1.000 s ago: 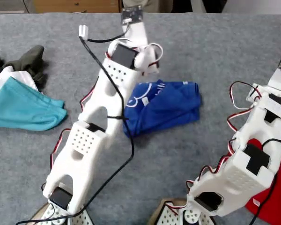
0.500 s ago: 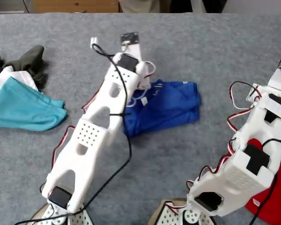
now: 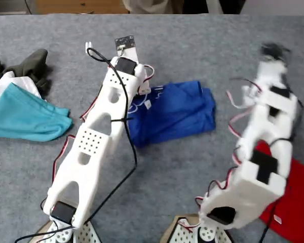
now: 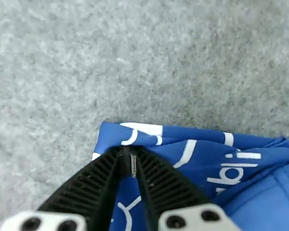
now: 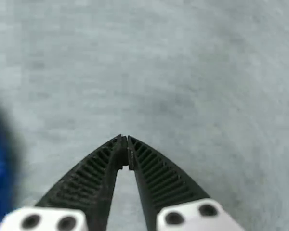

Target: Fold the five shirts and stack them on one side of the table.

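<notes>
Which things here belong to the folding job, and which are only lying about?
Job: blue shirt, pinched by the left gripper; teal shirt; white shirt; olive garment; red shirt.
Just there: wooden furniture behind the table.

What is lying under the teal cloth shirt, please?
A white cloth shirt shows under the teal cloth shirt, beside a dark olive garment. How far either extends beneath is covered.

Left gripper (image 4: 130, 155), clamped on the blue shirt (image 3: 180, 109), has shifted left, drawing the fabric leftward. Right arm (image 3: 266, 131) has swung left, uncovering more red shirt (image 3: 294, 195).
</notes>
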You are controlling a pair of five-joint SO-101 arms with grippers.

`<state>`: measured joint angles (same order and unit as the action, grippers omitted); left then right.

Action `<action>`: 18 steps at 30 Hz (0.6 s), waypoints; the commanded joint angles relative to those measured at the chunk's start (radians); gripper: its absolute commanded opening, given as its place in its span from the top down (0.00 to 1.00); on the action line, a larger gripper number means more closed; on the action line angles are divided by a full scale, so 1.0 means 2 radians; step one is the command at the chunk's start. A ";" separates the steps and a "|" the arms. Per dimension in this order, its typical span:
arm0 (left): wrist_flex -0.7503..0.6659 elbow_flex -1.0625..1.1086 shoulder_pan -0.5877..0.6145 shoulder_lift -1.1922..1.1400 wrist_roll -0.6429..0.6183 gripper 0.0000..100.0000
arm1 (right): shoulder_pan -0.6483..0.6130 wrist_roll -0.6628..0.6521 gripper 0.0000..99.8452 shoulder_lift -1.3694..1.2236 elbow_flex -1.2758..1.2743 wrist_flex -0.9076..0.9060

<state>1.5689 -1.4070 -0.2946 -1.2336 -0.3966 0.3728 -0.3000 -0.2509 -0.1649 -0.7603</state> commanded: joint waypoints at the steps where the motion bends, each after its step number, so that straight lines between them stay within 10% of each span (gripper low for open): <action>1: 0.056 -0.089 0.011 0.021 0.002 0.98 | -0.107 -0.065 0.99 0.034 0.101 -0.122; 18: 0.067 -0.085 0.130 0.015 0.002 0.98 | -0.306 -0.097 0.99 -0.455 0.803 -0.509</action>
<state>1.7346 -1.5650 -0.0506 -1.1799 -0.3936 -0.2271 -0.4841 -1.0411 1.1638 -1.6655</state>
